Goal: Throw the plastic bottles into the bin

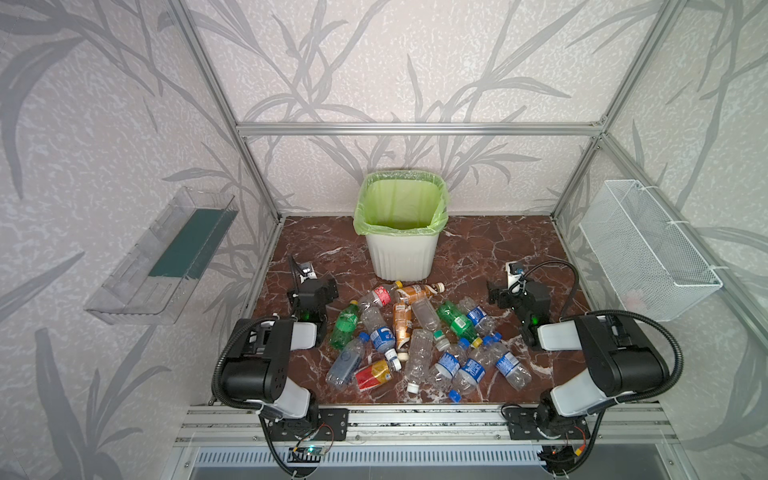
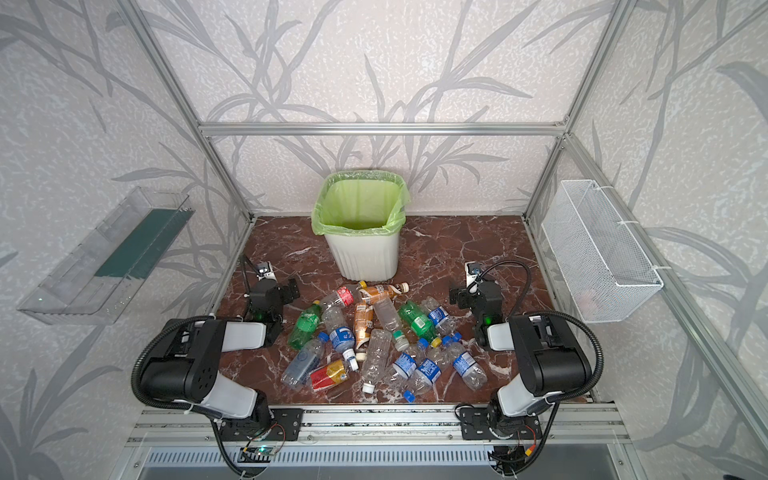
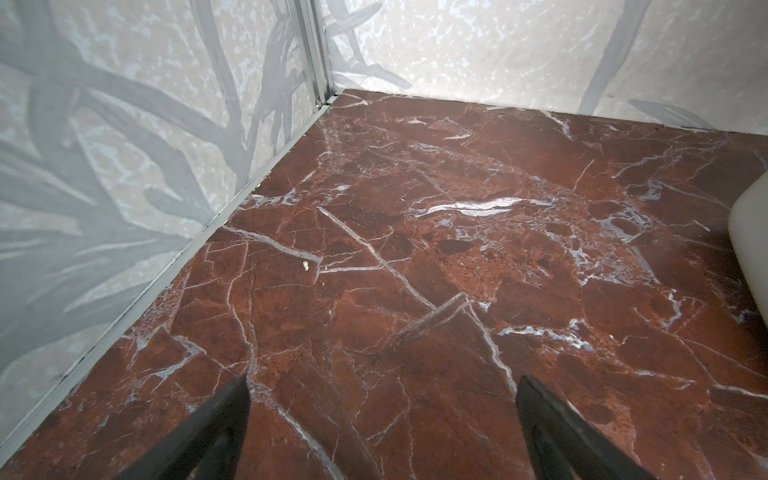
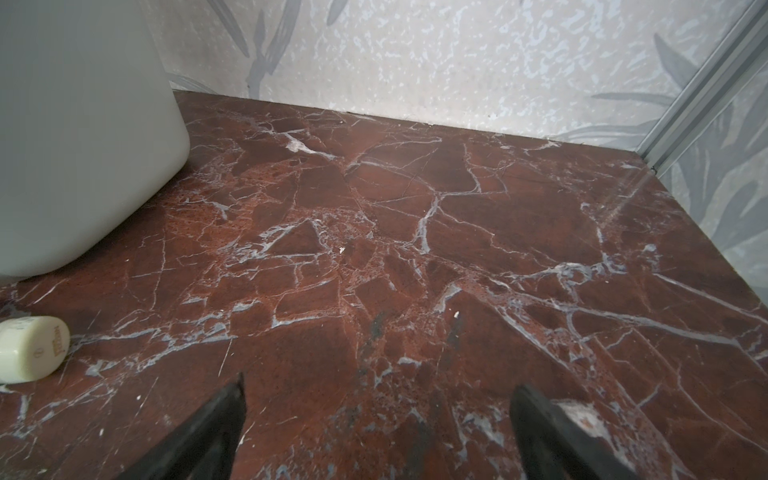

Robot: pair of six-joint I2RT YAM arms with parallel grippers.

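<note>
The plastic bottles [image 1: 417,353] are heaped mid-tabletop [image 1: 478,249] between the arms, presumably so that either can reach. None is seen in the bin [image 1: 401,257], which is set just behind them. The left hand [image 3: 382,381] and right hand [image 4: 379,385] are held open and empty. The print on a cream cap [image 4: 29,349] and on the labels cannot be read.

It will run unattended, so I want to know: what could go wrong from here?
The bottles lie heaped and overlapping; grabbing one may drag or roll its neighbours, perhaps off the front of the table.
The bin stands tall behind the heap, its bag draped over the rim; a low release might hit the rim.
</note>
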